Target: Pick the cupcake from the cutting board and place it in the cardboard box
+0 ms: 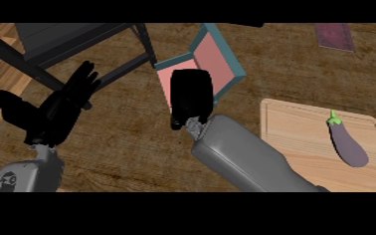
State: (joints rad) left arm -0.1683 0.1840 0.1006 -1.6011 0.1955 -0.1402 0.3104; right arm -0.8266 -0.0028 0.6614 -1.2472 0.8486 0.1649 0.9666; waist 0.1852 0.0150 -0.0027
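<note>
The box (220,55) has teal outer walls and a pink inside, and it stands open at the upper middle of the head view. My right hand (189,93) hangs over the box's lower left part, its back toward me, hiding what lies beneath it. No cupcake shows anywhere. The light wooden cutting board (301,129) lies at the right and carries only a purple eggplant (347,144). My left hand (67,104) rests open at the left edge, fingers up, away from the box.
A dark metal chair or rack frame (81,45) stands at the upper left, close to the box's left wall. A dark red patch (335,36) lies at the far upper right. My right forearm (242,157) crosses the counter between box and board.
</note>
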